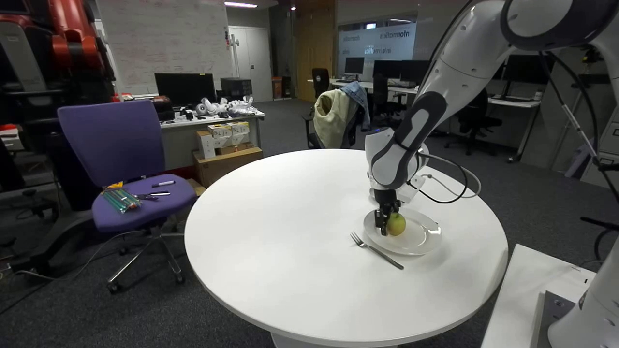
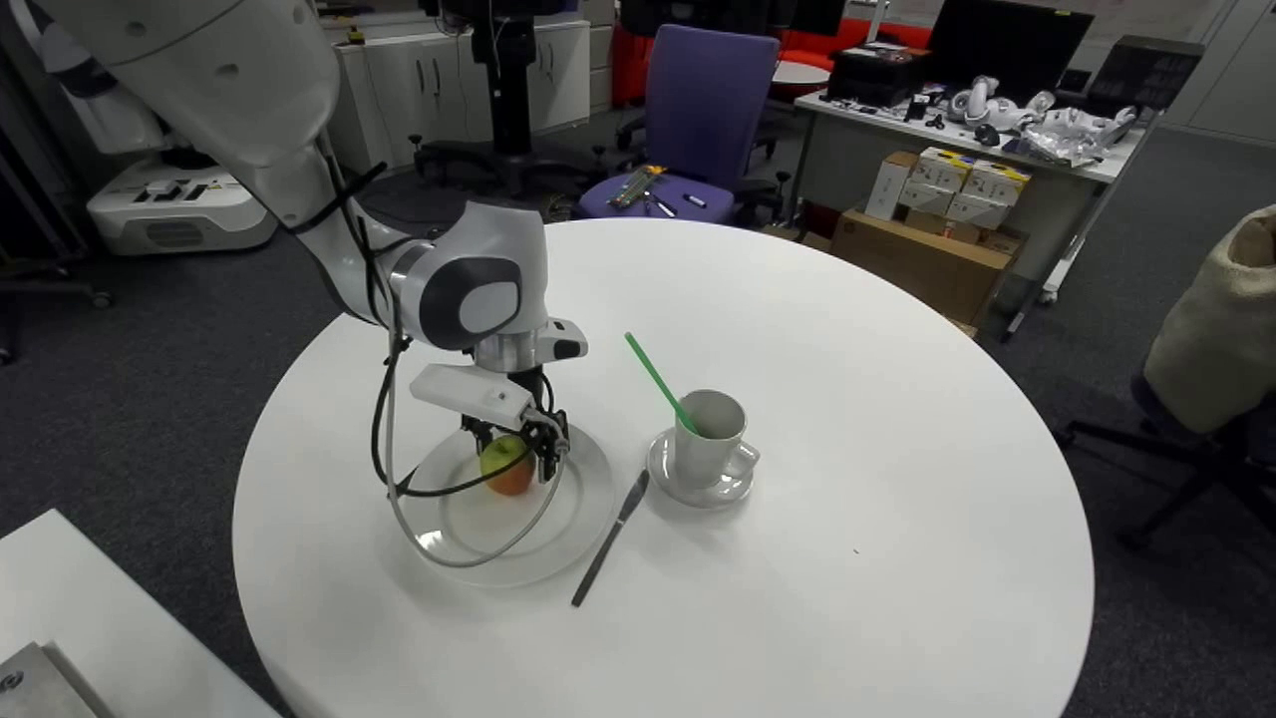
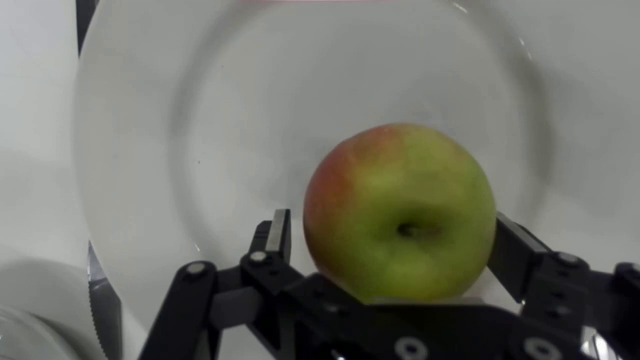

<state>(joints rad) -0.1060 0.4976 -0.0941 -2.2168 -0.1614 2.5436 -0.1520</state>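
On a plate (image 3: 125, 165), an apple (image 3: 400, 215) sits b/w the jaws of a gripper (image 3: 392, 230), which stand apart, not clamped. One finger (image 3: 520, 255) is at the apple's flank, poss. touching; the other finger (image 3: 283, 240) stands off w/ a visible gap. That lopsided fit is prob. the main risk: a sideways nudge could roll the apple, as it's round & the plate looks slick. Slack cable (image 2: 467, 565) loops in front of the plate in an exterior view, clearance hard to tell; a careless swing of the arm (image 1: 471, 58) could snag it on the apple or rim. Just beside the plate lie a knife (image 2: 610, 539) & a fork (image 1: 379, 253), liable to be knocked if the plate shifts. Past the knife, a mug (image 2: 706, 457) w/ a green straw (image 2: 657, 377) stands on a saucer (image 2: 710, 496); the straw leans out & could poss. be clipped by the arm, tipping the mug. Under it all, a round table (image 1: 280, 232). Bkgd.: a purple chair (image 1: 113, 140) & a desk (image 1: 181, 147).
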